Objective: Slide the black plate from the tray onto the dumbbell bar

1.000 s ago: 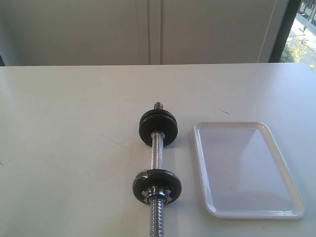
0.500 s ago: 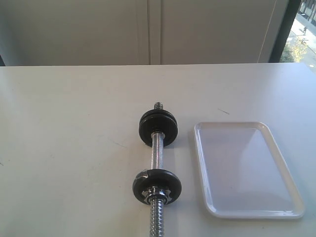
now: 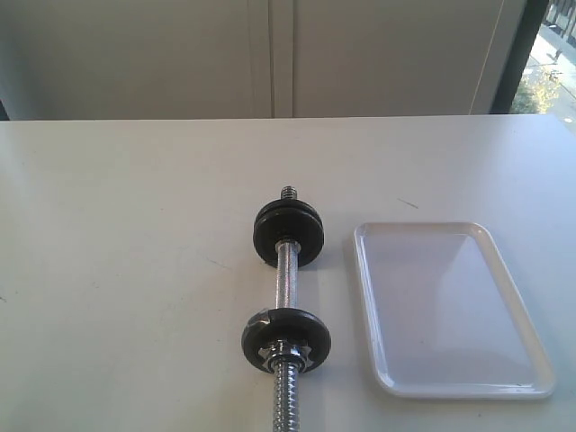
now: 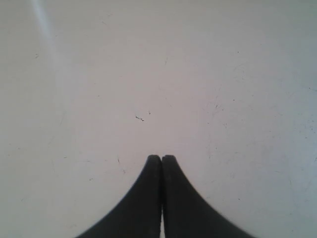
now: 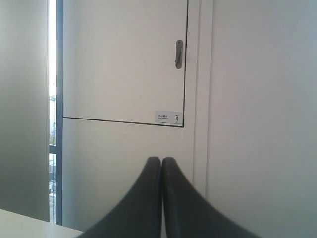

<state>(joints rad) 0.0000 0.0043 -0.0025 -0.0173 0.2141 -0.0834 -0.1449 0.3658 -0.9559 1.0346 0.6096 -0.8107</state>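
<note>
The dumbbell bar (image 3: pixel 285 286) lies on the white table, running from near to far. Its far end carries the black plate (image 3: pixel 288 223), standing on edge with the threaded tip poking out behind it. The near end holds a black disc (image 3: pixel 256 335) with a silver star-shaped nut (image 3: pixel 286 351). The white tray (image 3: pixel 445 306) to the right of the bar holds nothing. Neither gripper shows in the exterior view. My left gripper (image 4: pixel 161 157) is shut and empty above bare tabletop. My right gripper (image 5: pixel 161 159) is shut and empty, pointing at a wall.
A pale wall with a cabinet door and a small handle (image 5: pixel 179 53) fills the right wrist view. A window strip (image 3: pixel 549 63) is at the far right behind the table. A table corner (image 5: pixel 29 225) shows below the right gripper.
</note>
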